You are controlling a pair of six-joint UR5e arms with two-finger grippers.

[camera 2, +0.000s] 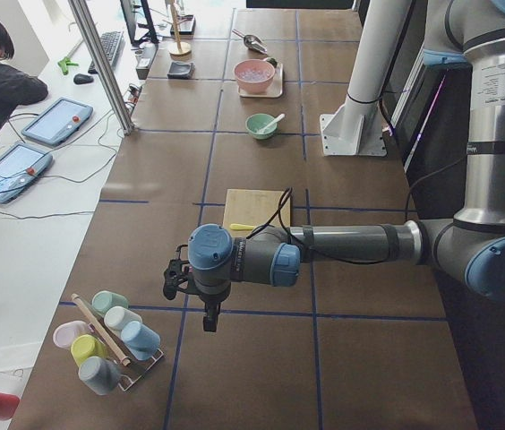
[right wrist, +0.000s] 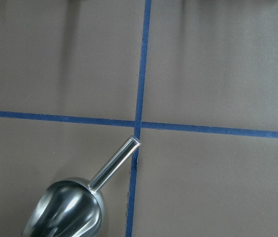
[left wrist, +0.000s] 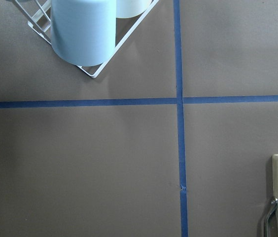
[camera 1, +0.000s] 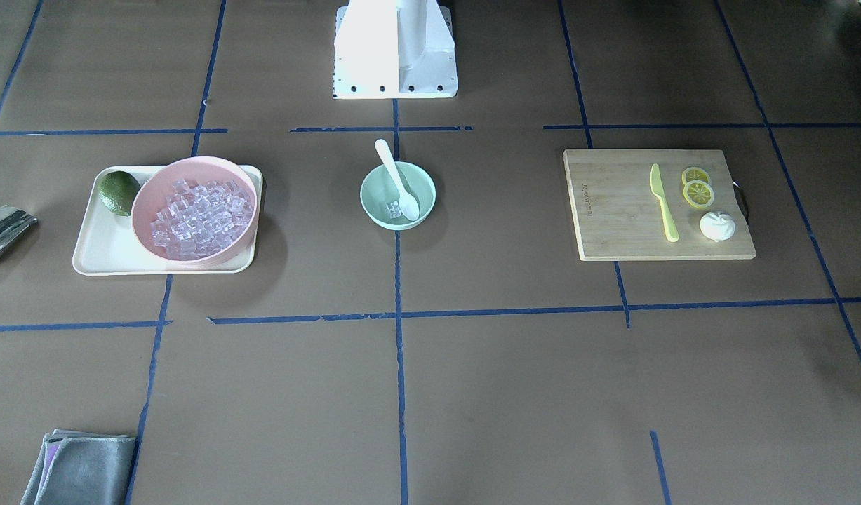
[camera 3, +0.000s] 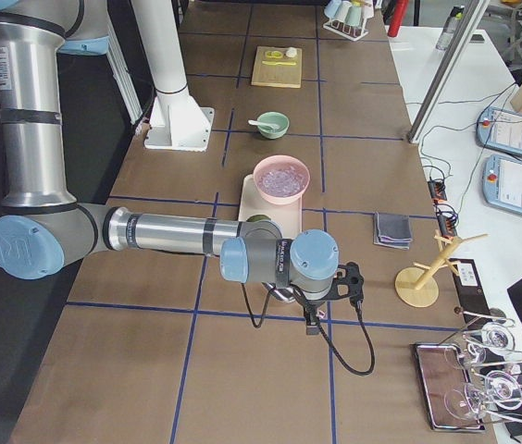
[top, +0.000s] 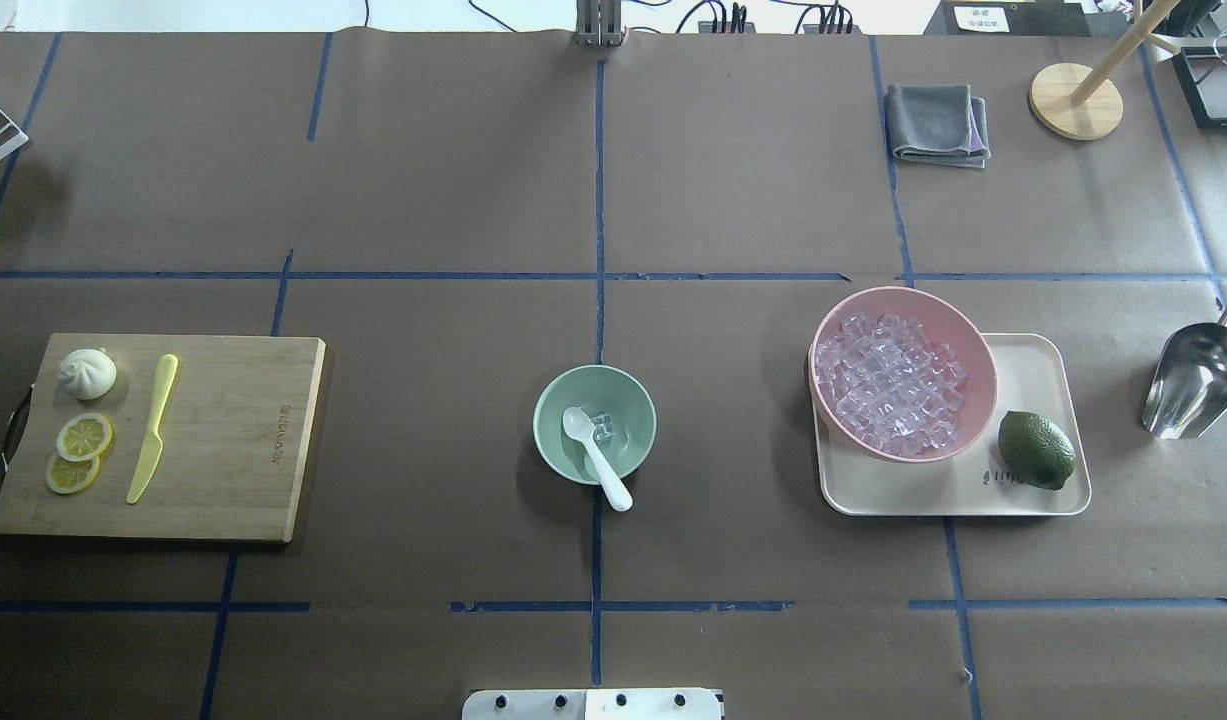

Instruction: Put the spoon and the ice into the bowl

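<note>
The mint-green bowl [camera 1: 420, 179] stands at the table's middle, also in the overhead view [top: 571, 392]. The white spoon [camera 1: 396, 179] lies in it, scoop down inside, handle leaning over the rim toward the robot [top: 613, 482]. One or two clear ice cubes [camera 1: 393, 209] lie in the bowl [top: 604, 428] beside the scoop. Several more ice cubes [top: 891, 385] fill the pink bowl [top: 978, 350]. The left gripper [camera 2: 209, 319] hangs far off near the cup rack. The right gripper [camera 3: 311, 322] hangs near the metal scoop. I cannot tell if either is open or shut.
The pink bowl and a green lime [top: 1036, 450] sit on a cream tray [top: 1033, 350]. A metal scoop [top: 1195, 378] lies beside the tray. A wooden board [top: 233, 440] holds a yellow-green knife [top: 153, 428], lemon slices and a white bun. A grey cloth [top: 935, 122] lies at the far side.
</note>
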